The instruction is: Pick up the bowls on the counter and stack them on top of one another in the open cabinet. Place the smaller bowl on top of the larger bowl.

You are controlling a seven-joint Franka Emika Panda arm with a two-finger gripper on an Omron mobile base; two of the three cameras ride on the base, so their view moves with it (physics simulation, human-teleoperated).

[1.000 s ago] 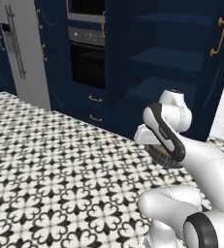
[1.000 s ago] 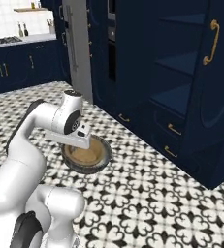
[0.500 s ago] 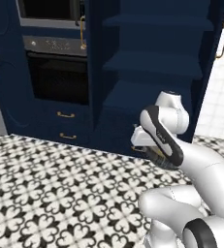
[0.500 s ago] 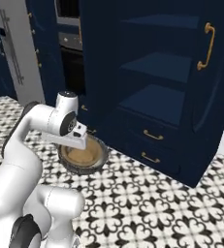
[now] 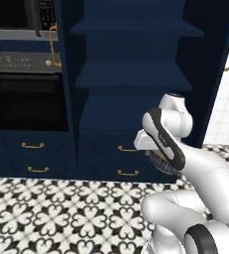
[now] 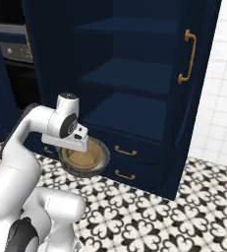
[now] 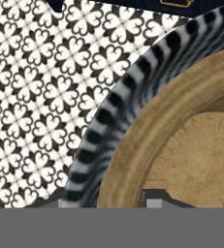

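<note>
2 nested bowls are held under the robot's hand in front of the open navy cabinet [image 6: 134, 74] — a tan-brown inside ringed by a dark, striped outer wall, seen low over the patterned floor [image 6: 149, 216]. In the hand view the inner bowl [image 7: 181, 145] has a wood-like rim, and the fingers [image 7: 154, 199] are clamped on that rim at the bottom edge. In the left base view the bowls are mostly hidden behind the arm. 3 bare shelves are counted in the cabinet, with 2 brass-handled drawers below and 1 long curved brass handle [image 6: 185, 56] on its door. An oven [image 5: 24, 94] is seen beside the cabinet.
</note>
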